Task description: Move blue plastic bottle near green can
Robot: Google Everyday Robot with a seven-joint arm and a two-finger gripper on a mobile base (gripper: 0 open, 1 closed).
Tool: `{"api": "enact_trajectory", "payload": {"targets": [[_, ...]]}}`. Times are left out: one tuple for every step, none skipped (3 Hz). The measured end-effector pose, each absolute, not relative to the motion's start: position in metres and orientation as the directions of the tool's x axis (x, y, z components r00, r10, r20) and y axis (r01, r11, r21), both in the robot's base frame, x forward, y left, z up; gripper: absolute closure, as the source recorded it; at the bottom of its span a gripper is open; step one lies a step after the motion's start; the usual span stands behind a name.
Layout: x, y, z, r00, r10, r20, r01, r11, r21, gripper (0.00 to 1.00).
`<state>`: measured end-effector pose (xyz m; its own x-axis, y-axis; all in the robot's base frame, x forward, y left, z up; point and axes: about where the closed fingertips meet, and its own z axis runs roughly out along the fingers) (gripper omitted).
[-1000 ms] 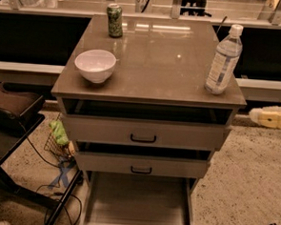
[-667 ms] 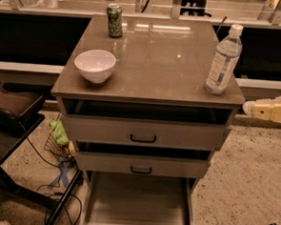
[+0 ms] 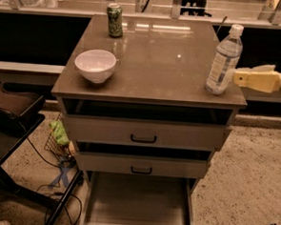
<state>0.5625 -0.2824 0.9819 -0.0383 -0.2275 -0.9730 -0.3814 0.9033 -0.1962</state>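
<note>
The blue plastic bottle (image 3: 224, 60) stands upright at the right edge of the brown cabinet top (image 3: 158, 63); it is clear with a white cap and a pale bluish label. The green can (image 3: 114, 20) stands at the far left of the top. My gripper (image 3: 239, 77), with yellowish fingers, reaches in from the right edge of the view, level with the bottle's lower half and just right of it, not touching it.
A white bowl (image 3: 95, 65) sits at the left front of the top. Below are three drawers (image 3: 144, 133). A dark chair (image 3: 12, 106) and cables lie on the floor at the left. A counter rail runs behind the cabinet.
My gripper has moved left from beside the cabinet's right edge to just beside the bottle. The bottle, can and bowl have not moved.
</note>
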Motion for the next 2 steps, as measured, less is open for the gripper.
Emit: {"api": "enact_trajectory", "payload": {"targets": [[0.605, -0.286, 0.967, -0.036, -0.131, -0.991, -0.375, 0.921, -0.108, 0.00], [0.641, -0.284, 0.950, -0.035, -0.040, -0.999, -0.394, 0.919, -0.023, 0.00]]}}
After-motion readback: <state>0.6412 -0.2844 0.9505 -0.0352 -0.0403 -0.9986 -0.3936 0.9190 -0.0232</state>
